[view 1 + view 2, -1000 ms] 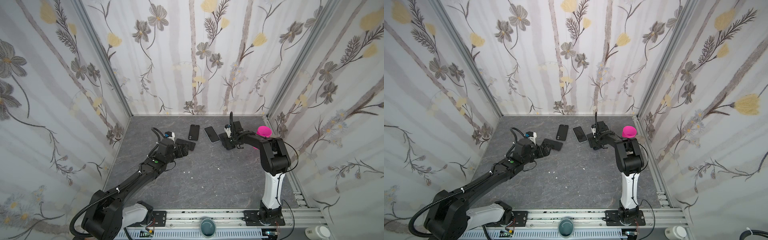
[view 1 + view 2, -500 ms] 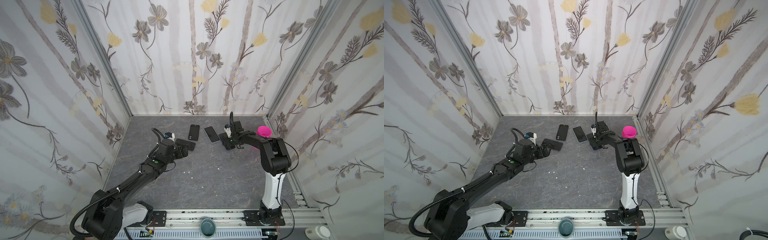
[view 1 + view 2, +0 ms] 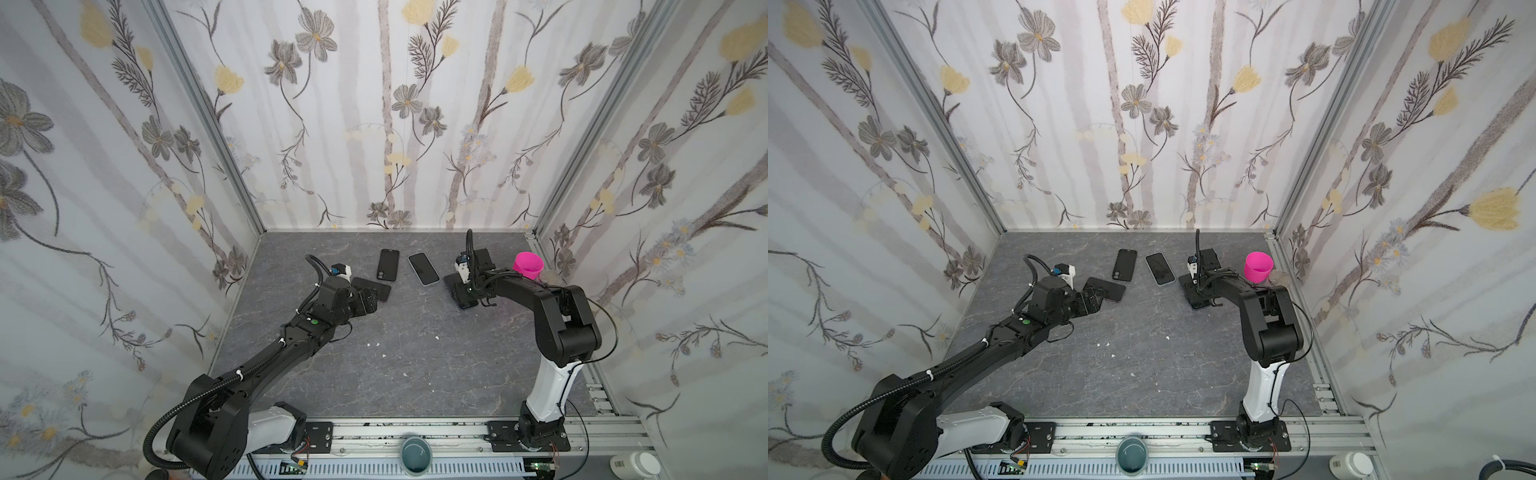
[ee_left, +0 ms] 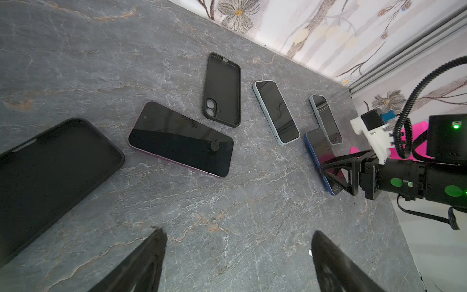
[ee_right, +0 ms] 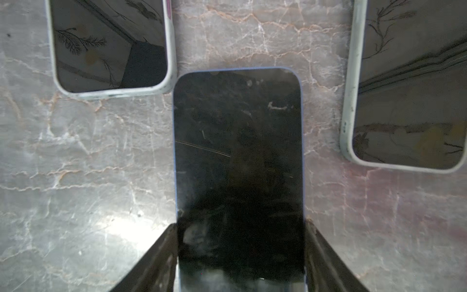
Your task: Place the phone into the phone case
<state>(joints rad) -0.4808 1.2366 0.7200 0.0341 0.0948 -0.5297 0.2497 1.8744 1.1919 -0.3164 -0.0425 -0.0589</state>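
Now gripping the blue phone (image 5: 237,141) with the right gripper (image 5: 240,225), pressing on both long edges near one short end. Judging the pick-up step as in hand, apparently already lifting the phone from the table (image 3: 415,374), at about 2 o'clock from the table middle in a top view. Holding the left gripper (image 4: 237,233) wide and empty above bare table. Next, probably needing a carry toward the empty black case (image 3: 388,264), lying at about 10 o'clock from the phone, then lining up the corners carefully and pressing down evenly. Finding no brand, label or writing readable on any phone or case; seeing only dark screens reflecting the flowered wall.
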